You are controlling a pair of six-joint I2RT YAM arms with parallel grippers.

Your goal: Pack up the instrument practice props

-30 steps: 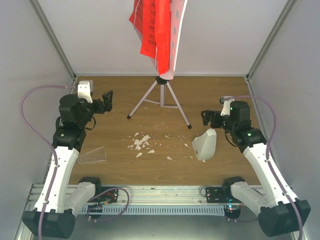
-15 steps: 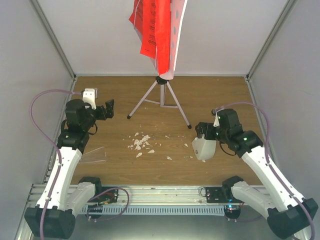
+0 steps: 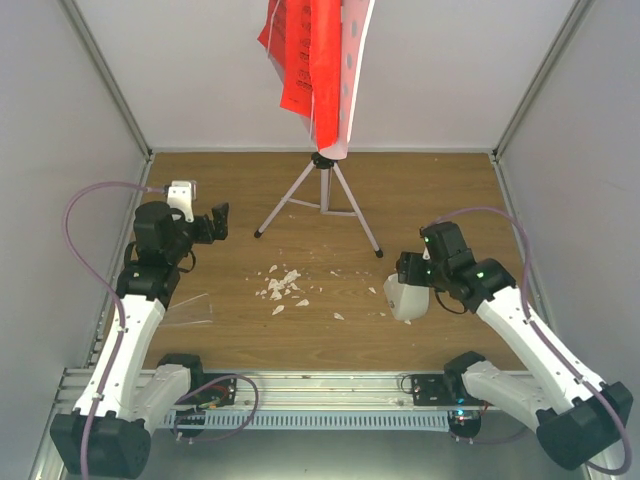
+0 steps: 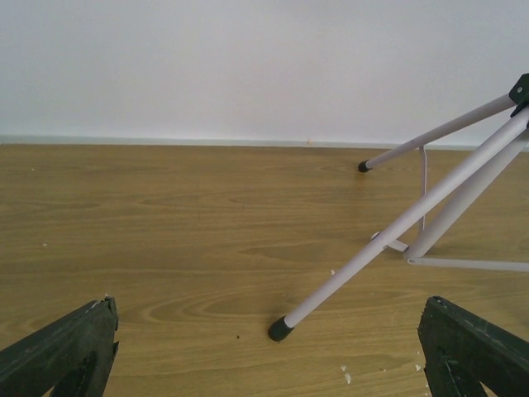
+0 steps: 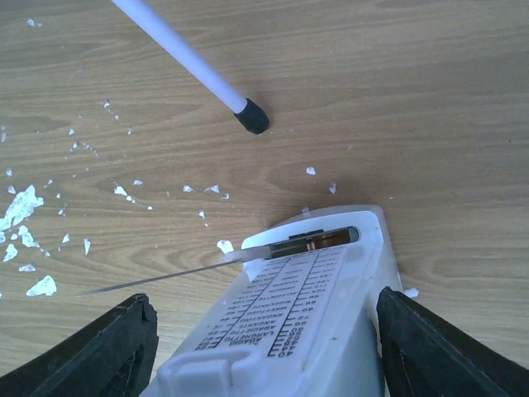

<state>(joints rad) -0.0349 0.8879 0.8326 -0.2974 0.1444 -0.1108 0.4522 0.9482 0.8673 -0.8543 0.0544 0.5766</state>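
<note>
Top external view: right hand astride the metronome, stand upright at the back

The music stand is at the far middle of the wooden surface (image 3: 440,190). Its silver tripod legs (image 3: 322,195) are splayed, and its pale perforated plate (image 3: 352,70) rises toward the camera. The red ribbed sheets (image 3: 305,60) hang against the plate. White crumbs (image 3: 282,285) are scattered on the wood in front of the legs.

The white metronome (image 3: 405,298) stands on the right side of the surface, near the foot of the right tripod leg. The right hand (image 3: 410,272) is lowered onto it. In the right wrist view, its black fingers (image 5: 99,351) stand on either side of the metronome's body, close against its flanks. I cannot tell whether they are pressing it. The metronome's scale faces the back, and its thin pendulum (image 5: 165,277) sticks out to one side.

The left hand (image 3: 215,222) hovers over the left side of the surface, pointing toward the tripod. Its fingers (image 4: 66,347) are spread wide with nothing between them. The foot of the nearest leg is just ahead of them.
</note>
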